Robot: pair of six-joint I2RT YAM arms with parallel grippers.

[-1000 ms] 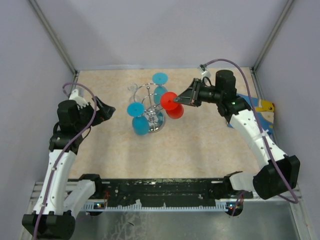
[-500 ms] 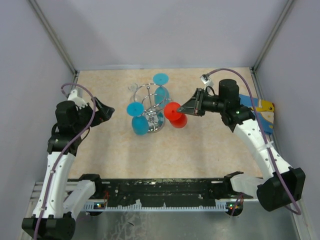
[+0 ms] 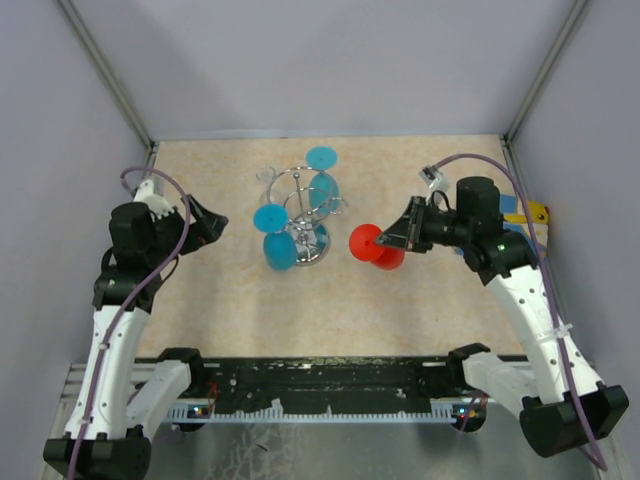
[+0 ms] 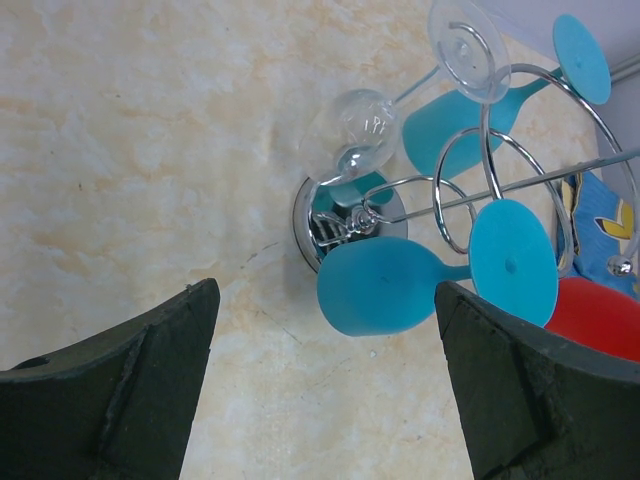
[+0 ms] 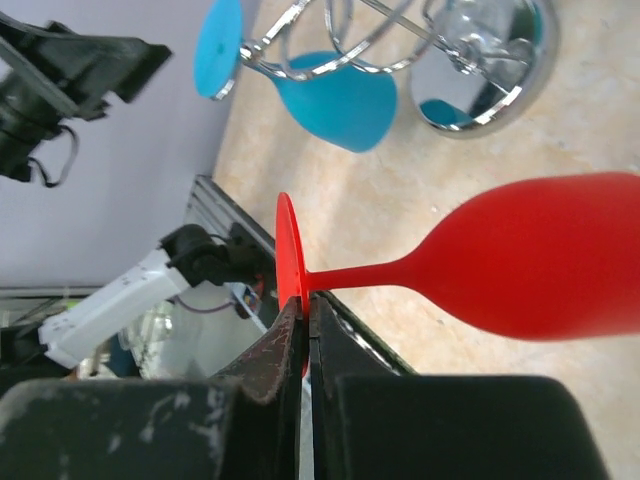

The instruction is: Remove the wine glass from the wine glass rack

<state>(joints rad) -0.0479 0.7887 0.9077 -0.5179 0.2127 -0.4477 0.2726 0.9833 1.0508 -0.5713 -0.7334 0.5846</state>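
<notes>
One wine glass [image 5: 540, 255], foot pinched, right wrist view

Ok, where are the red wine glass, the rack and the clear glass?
red wine glass [image 5: 540, 255], right wrist view, on its bowl.
wine glass rack [image 4: 318, 228], left wrist view, on its round chrome base.
clear glass [image 4: 350, 135], left wrist view, on its bowl.
</notes>
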